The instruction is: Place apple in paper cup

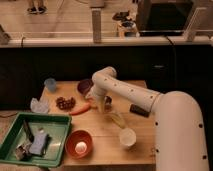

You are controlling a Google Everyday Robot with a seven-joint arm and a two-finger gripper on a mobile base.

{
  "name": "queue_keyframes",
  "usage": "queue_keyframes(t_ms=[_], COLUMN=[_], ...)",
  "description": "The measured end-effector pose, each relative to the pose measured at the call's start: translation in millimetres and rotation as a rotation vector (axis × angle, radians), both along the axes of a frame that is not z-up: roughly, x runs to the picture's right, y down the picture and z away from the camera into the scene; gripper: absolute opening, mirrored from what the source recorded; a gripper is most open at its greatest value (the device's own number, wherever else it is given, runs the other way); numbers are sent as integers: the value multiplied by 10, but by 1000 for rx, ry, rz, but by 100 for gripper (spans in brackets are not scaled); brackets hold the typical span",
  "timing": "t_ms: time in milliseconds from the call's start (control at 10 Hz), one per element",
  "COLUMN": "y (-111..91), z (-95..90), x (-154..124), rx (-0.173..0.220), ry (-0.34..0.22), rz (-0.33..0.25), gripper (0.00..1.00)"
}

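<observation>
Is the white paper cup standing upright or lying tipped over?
Upright: the paper cup shows its round open rim facing up. The gripper is further back, near the carrot.

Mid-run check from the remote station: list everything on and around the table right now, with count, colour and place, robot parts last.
paper cup: 1, white, front right of table
bowl: 1, orange-red, front centre, small pale round thing inside
tray: 1, green, front left, holds mixed items
carrot: 1, orange, mid table
grape cluster: 1, dark red, left of carrot
blue cup: 1, back left
dark bowl: 1, back centre
dark block: 1, right side
apple: not clearly seen
arm: 1, white
gripper: 1, low beside the carrot
</observation>
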State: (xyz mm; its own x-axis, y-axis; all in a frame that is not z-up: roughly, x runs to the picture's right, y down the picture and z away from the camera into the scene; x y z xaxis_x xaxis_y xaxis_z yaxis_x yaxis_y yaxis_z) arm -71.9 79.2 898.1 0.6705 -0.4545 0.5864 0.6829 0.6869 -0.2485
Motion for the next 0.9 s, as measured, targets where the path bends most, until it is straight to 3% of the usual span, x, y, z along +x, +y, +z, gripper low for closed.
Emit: queue_keyframes(t_ms=[400,500,900], y=[-57,-35,37], z=[120,161,270], x=[-15,13,53], rx=[9,1,-15], ry=[1,3,3], rz=[-37,-44,-71], gripper=[80,75,35])
